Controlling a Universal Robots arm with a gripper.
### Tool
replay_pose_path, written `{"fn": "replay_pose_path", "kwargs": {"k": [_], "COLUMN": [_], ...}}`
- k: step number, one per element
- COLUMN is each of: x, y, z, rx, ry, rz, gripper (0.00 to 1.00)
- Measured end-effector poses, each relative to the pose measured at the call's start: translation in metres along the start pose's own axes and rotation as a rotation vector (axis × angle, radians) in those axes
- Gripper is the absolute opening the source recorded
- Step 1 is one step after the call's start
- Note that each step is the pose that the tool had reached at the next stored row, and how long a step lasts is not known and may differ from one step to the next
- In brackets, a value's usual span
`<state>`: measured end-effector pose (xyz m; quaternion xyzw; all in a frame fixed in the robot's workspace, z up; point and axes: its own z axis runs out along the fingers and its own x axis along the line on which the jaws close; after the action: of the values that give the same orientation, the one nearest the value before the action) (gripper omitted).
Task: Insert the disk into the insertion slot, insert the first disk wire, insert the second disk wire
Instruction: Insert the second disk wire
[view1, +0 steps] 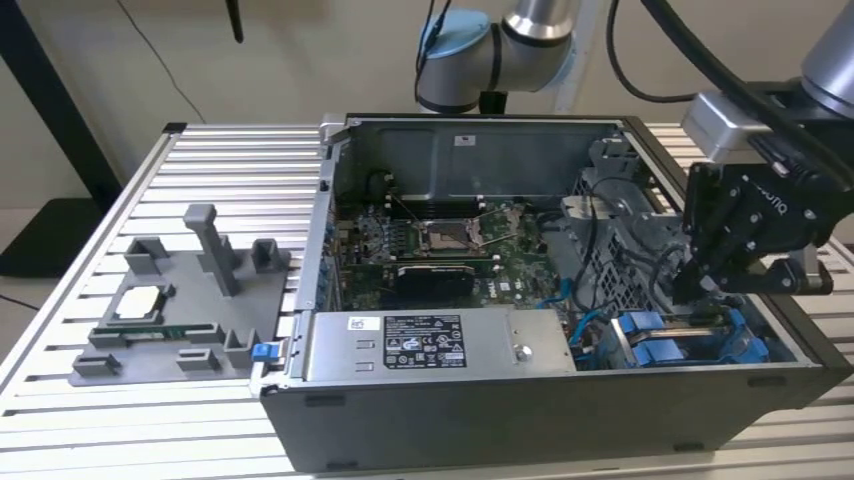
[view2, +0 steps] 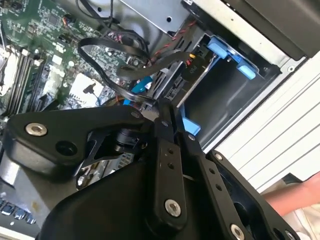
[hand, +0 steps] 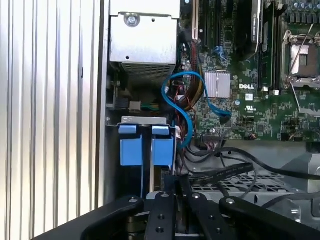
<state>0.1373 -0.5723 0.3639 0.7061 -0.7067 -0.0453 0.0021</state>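
The insertion slot (view1: 694, 335) is the drive bay at the case's near corner, on the exterior view's right. The disk's blue carrier (hand: 131, 150) sits inside that slot (hand: 143, 120), with blue tabs (view2: 224, 50) at the bay mouth (view2: 235, 95). My gripper (view1: 697, 288) reaches down into the case just beside the bay. Its fingers (view2: 165, 150) are pressed together on the end of a flat black disk wire (view2: 107, 42), which loops over the motherboard. In the first wrist view the gripper (hand: 177, 184) sits close behind the blue tabs, and black wires (hand: 225, 172) run off from it.
A grey labelled power-supply box (view1: 427, 345) fills the case's near side. A blue cable (hand: 185, 100) curls over the motherboard (view1: 441, 240). A grey parts fixture (view1: 187, 310) stands on the slatted table at the exterior view's left. A person's hand (view2: 295, 196) rests outside the case.
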Motion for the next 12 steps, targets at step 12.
{"fn": "replay_pose_path", "kwargs": {"k": [12], "x": [0.0073], "y": [-0.0009], "z": [0.0126], "rx": [0.0048], "ry": [-0.0200], "rz": [0.006], "gripper": [0.00]}}
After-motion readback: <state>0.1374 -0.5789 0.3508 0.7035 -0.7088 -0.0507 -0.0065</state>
